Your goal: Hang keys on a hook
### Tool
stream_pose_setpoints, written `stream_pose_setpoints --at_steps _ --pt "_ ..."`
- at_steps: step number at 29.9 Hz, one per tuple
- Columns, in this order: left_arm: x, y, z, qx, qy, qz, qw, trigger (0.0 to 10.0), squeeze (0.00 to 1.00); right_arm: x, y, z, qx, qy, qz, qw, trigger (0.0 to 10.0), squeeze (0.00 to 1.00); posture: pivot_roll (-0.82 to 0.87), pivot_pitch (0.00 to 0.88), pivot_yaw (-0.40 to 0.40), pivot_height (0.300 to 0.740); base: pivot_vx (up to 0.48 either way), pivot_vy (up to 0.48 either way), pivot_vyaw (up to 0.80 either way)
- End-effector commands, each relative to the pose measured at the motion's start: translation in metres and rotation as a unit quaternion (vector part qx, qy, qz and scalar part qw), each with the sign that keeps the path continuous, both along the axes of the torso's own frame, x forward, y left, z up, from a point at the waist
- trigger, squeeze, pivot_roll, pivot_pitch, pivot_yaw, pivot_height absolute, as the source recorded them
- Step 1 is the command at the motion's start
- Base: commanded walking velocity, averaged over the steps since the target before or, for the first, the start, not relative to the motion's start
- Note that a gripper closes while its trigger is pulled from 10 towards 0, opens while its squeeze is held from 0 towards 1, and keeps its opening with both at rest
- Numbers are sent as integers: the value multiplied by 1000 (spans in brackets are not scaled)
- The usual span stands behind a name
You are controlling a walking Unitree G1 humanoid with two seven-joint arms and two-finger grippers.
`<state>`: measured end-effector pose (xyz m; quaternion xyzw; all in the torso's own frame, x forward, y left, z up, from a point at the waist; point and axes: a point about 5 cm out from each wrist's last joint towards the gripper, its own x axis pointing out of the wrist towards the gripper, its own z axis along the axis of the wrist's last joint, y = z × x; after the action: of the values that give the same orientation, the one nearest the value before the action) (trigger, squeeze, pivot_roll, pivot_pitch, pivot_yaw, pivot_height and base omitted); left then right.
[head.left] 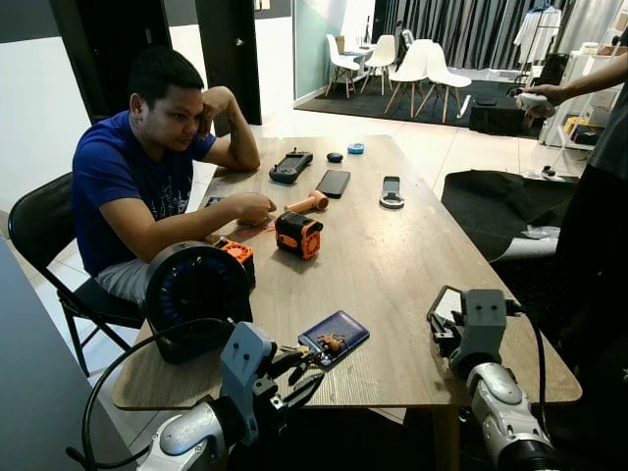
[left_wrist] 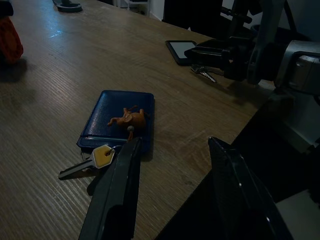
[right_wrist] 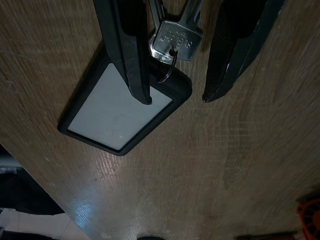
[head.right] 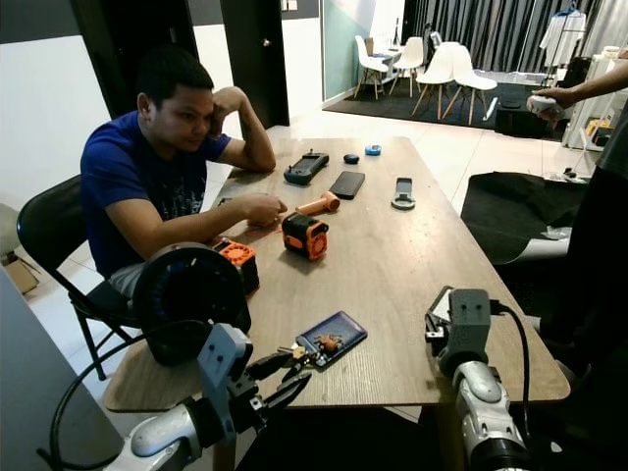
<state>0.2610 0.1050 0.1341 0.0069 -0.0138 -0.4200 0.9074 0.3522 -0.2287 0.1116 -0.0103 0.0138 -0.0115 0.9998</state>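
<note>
A dark blue case lies near the table's front edge, with an orange charm on top of it. A key with a yellow head lies against the case's near end. My left gripper hovers open just in front of them, one fingertip close beside the key. At the front right, a bunch of silver keys on a ring is joined to a black-framed tag lying flat on the wood. My right gripper stands open above it, with the keys between its fingers.
A person in a blue shirt sits at the table's left side, one hand on the wood. An orange-and-black box, a black round device, a phone and a controller lie further up. Another person stands at the right.
</note>
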Motion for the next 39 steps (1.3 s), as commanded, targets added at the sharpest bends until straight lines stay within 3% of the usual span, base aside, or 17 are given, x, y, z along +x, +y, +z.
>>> stream_pose_setpoints --at_steps 1,19,39 --pt "-2 4 -5 12 10 0 1000 10000 0 -1 6 -10 1 26 11 1000 10000 0 78 86 27 740 0 0 0" --pt "-4 2 -4 6 12 -10 1000 10000 0 -8 14 -22 18 42 33 998 10000 0 75 83 27 740 0 0 0" --pt "-8 2 -5 4 15 -23 1000 10000 0 -13 9 -33 69 62 12 996 10000 0 76 69 24 740 0 0 0"
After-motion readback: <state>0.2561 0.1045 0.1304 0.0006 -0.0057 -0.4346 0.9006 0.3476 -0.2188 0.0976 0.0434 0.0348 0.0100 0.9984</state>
